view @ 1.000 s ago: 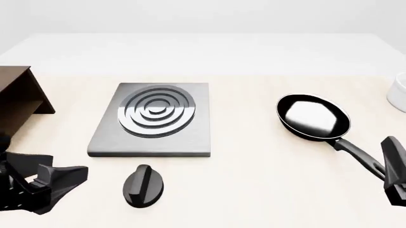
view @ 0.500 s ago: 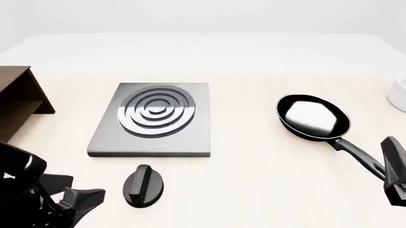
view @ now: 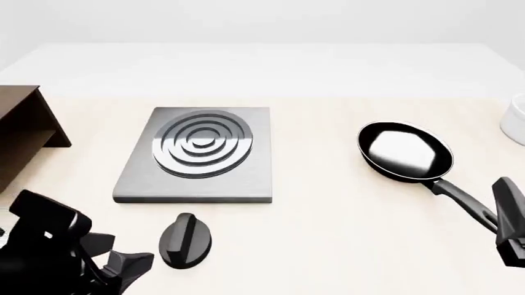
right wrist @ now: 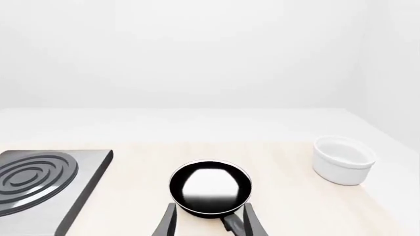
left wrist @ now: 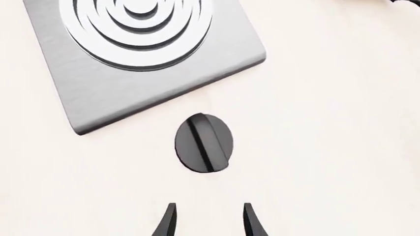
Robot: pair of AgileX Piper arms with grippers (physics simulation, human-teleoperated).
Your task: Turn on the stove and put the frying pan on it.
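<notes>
Two arms low at the near edge. Left gripper (left wrist: 206, 223) hangs just short of the knob (view: 186, 240), fingers parted wide, nothing held; it's slid rightward toward the knob vs a sec ago. Right gripper (right wrist: 206, 223) is open near the end of the pan (view: 405, 151) handle, unmoved. Stove (view: 197, 153) sits behind the knob; pan well to its right, cup (right wrist: 343, 160) beyond.

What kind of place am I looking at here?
Probably a mock kitchen counter in a computer simulation: a pale table holds a stove with its knob, a frying pan and a white cup.
</notes>
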